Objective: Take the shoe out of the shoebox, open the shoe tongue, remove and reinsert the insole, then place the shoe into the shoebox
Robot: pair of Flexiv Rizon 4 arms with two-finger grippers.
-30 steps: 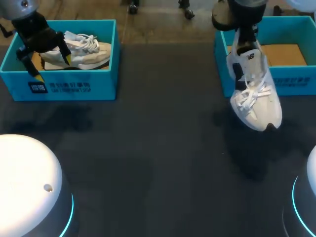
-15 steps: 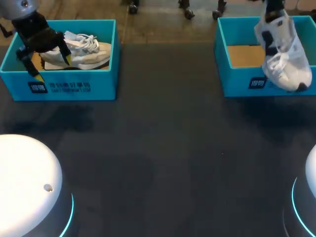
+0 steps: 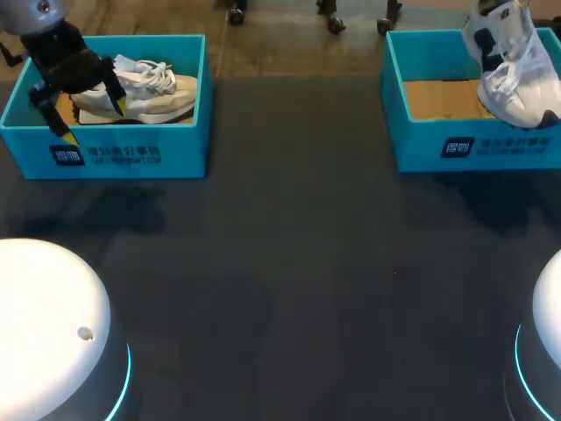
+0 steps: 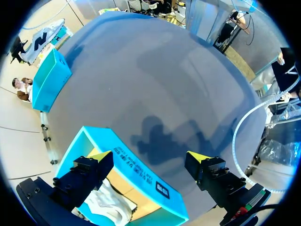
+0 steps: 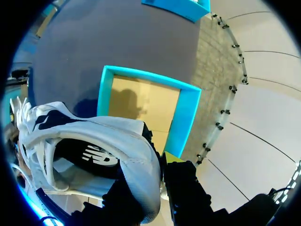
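Over the right shoebox (image 3: 421,149): the white shoe (image 3: 513,66) hangs toe-down with its heel uppermost, at the box's right end, above the bare cardboard floor (image 3: 443,98).
Toe contact: the toe sits level with the front wall in the head view; whether it touches the box is hard to tell, and it may be just clear of it.
Right fingers (image 5: 171,157): pinching the shoe's heel collar from two sides, one inside the opening and one outside. The wrist view looks past the shoe into the turquoise box below.
Left fingers (image 4: 200,160): spread wide and gripping nothing. They hover above the left shoebox (image 3: 114,153), both yellow tips higher than its walls.
Left shoebox contents: a pale shoe (image 3: 149,88) lies on its sole, laces up.
Boxes: both stand at the far edge of the dark surface (image 3: 289,263), well apart, one on each side.
Left arm: comes in from the upper left corner of the head view, above the left end of its box.
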